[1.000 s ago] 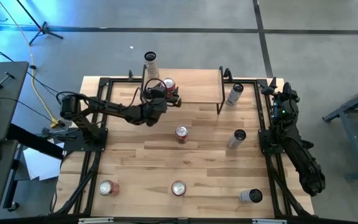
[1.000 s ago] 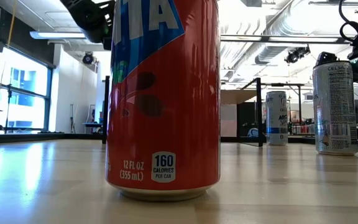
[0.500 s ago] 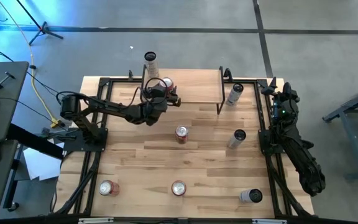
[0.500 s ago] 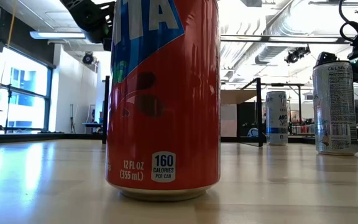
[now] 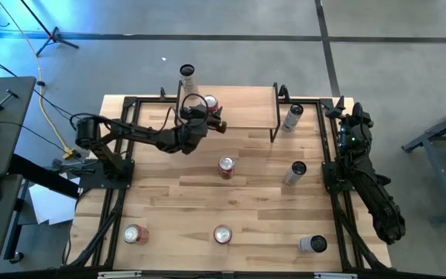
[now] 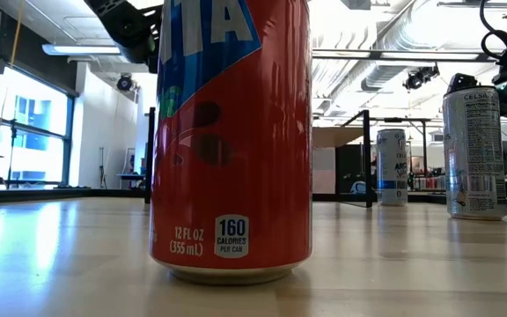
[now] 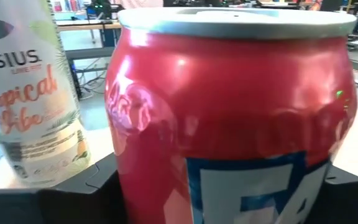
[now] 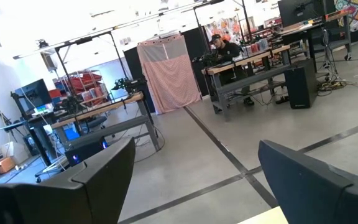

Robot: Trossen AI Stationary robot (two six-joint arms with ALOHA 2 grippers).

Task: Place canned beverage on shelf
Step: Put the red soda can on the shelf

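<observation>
A light wooden bench point(image 5: 246, 186) with black rails is seen from above, with the shelf point(image 5: 242, 106), a low riser with a pale top board on thin black legs, set at the middle of its far edge. The left gripper point(image 5: 204, 111) is extended from the bench's left side to the shelf's left end, where a red soda can point(image 5: 208, 103) stands upright on the top board between its fingers. In the left wrist view this red can point(image 7: 232, 118) fills the frame, the dark fingers point(image 7: 73, 202) lying low at either side of it; whether the fingers press the can or stand just clear of it cannot be told. A tall white Celsius can point(image 5: 187, 75) stands on the shelf's far left corner. A red-topped can point(image 5: 225, 166) is placed at the bench's centre, with two more red-topped cans point(image 5: 135, 233) point(image 5: 221, 234) near the near edge. Slim silver cans are placed beside the shelf's right end point(image 5: 292, 116), right of centre point(image 5: 296, 171), and at the near right corner point(image 5: 312, 244). In the low view an orange-red can point(image 6: 233, 141) stands closest to the camera. The right gripper point(image 5: 351, 124) is parked at the bench's right edge; its fingers point(image 8: 98, 177) are spread apart and hold nothing.
</observation>
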